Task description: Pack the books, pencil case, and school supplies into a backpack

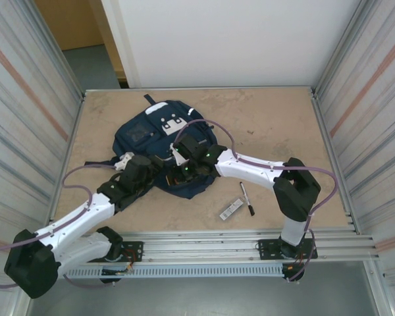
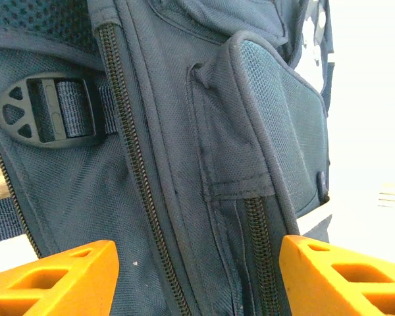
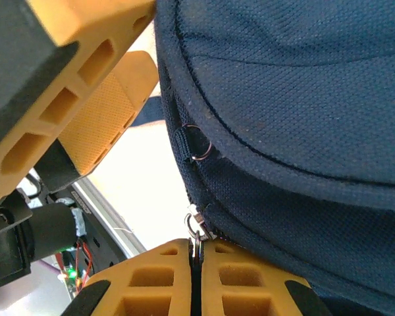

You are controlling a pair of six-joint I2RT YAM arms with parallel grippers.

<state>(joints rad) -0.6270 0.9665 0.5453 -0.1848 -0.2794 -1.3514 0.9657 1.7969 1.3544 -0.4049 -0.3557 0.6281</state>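
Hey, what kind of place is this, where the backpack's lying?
Probably a robot lab work cell, not a classroom: a wooden tabletop fenced by corrugated metal walls, robot arms bolted to an aluminium rail at its near edge, and a backpack staged with a pen.

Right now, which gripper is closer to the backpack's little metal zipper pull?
Right. The right gripper is shut on the zipper pull at the edge of the backpack. The left gripper sits open close beside it, jaws apart against the backpack's side.
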